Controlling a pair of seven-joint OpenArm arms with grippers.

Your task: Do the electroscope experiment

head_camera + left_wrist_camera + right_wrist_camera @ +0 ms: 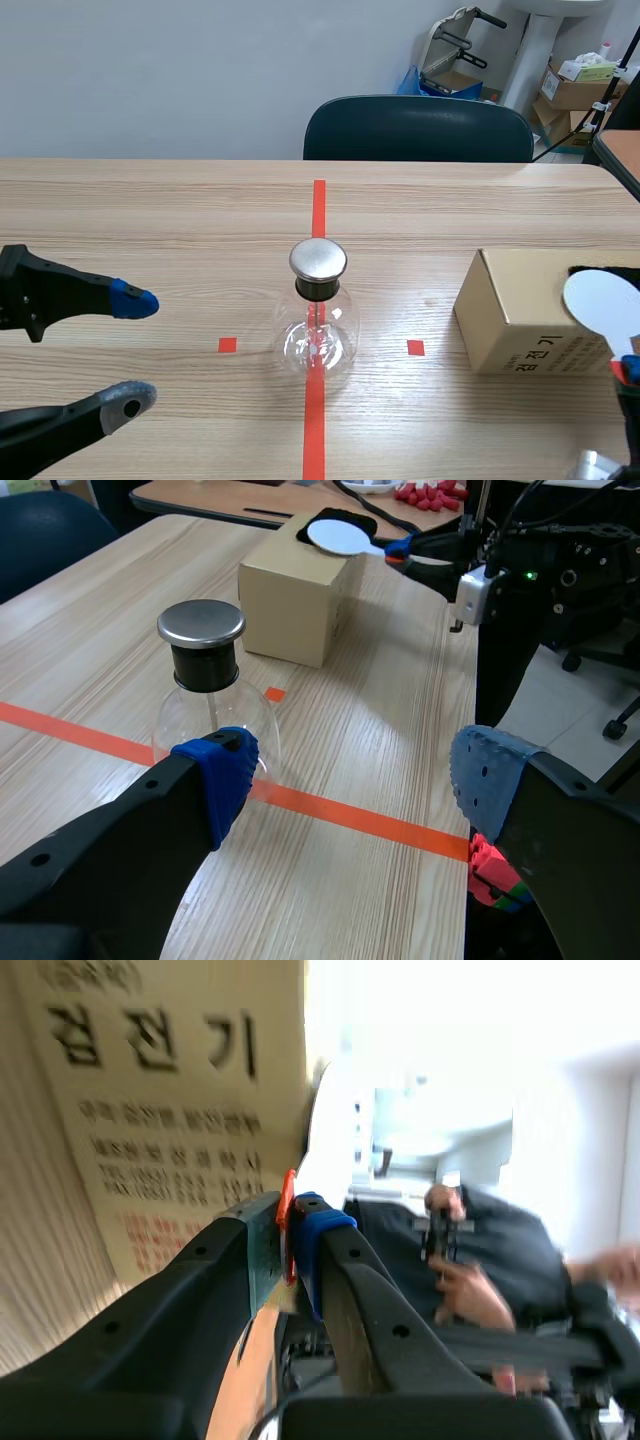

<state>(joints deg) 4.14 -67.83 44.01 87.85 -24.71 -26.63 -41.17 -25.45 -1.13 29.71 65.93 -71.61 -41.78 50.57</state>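
The electroscope (318,322), a clear glass flask with a black neck and a round metal cap (318,259), stands on the orange centre line. My left gripper (135,350) stands open to its left, about level with it. In the left wrist view the electroscope (205,695) is just beyond the near finger of that gripper (350,785). My right gripper (625,372) is shut on the red handle of a white disc paddle (603,305), which hangs over the cardboard box (520,310). The right wrist view shows that gripper (290,1228) clamping the red handle, with the white disc (330,1130) ahead.
The cardboard box (290,600) with printed text sits right of the electroscope. A dark chair (418,128) stands behind the table's far edge. Cardboard boxes (575,90) and equipment are at the back right. A person's hand (465,1285) shows, blurred, in the right wrist view.
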